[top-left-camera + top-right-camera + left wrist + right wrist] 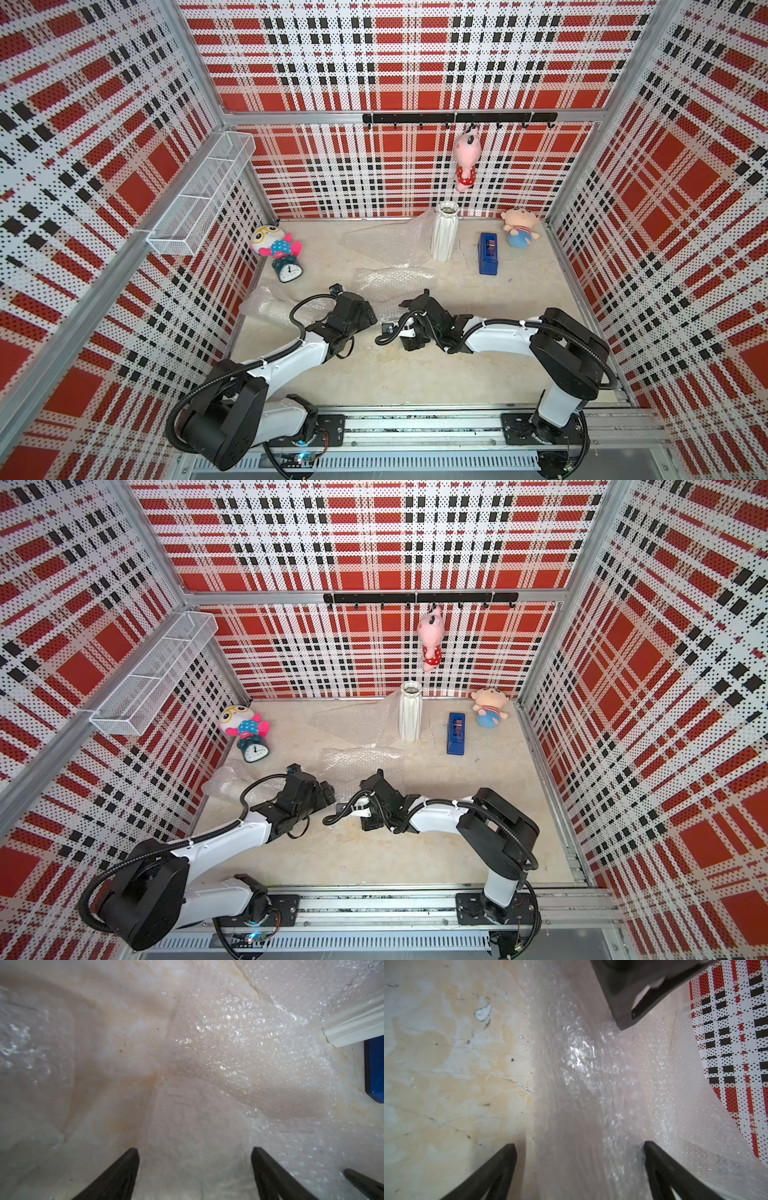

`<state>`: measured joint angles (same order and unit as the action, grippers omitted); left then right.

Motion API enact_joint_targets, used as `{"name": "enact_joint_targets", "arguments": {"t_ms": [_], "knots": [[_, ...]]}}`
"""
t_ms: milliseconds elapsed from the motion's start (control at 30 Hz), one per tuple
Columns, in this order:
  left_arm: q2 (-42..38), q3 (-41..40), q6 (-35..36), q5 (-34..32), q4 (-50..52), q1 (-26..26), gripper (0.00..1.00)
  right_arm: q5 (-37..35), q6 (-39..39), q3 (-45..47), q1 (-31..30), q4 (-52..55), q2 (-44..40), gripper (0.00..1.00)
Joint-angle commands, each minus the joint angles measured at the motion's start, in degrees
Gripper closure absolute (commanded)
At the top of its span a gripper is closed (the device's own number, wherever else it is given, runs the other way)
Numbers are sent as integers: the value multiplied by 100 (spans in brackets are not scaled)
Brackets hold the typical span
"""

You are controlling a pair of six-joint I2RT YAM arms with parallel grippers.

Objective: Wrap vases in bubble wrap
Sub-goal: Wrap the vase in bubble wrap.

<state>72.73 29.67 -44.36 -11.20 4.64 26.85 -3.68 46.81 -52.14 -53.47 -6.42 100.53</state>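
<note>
A tall white ribbed vase (444, 232) (410, 712) stands upright near the back wall; its base shows in the left wrist view (353, 1028). One bubble wrap sheet (384, 243) lies flat beside it. A loose sheet of bubble wrap (390, 282) (218, 1053) (581, 1084) lies mid-table. A crumpled sheet (270, 305) lies by the left wall. My left gripper (371, 318) (195, 1159) and right gripper (411, 305) (580, 1151) hover open over the mid-table sheet's near end, facing each other, with the wrap passing between their fingers.
A blue tape dispenser (488, 253) (374, 1068) sits right of the vase. Plush toys (519, 228) (274, 245) and a small alarm clock (288, 270) stand at the back corners. A pink toy (466, 160) hangs from the hook rail. A wire basket (199, 199) is mounted on the left wall.
</note>
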Motion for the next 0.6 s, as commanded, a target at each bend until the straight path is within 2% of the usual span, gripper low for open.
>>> {"name": "enact_joint_targets", "arguments": {"t_ms": [0,300,433,567], "knots": [[191,155,267,74,72,-145,12,-93,136,-9,56,610,305,2],[560,420,463,223,-69,-352,12,-358,160,-111,100,694,578,4],[624,510,506,274,-53,-436,11,-487,168,-164,100,669,701,10],[361,570,504,238,120,-630,10,-531,96,-233,100,647,717,21]]}}
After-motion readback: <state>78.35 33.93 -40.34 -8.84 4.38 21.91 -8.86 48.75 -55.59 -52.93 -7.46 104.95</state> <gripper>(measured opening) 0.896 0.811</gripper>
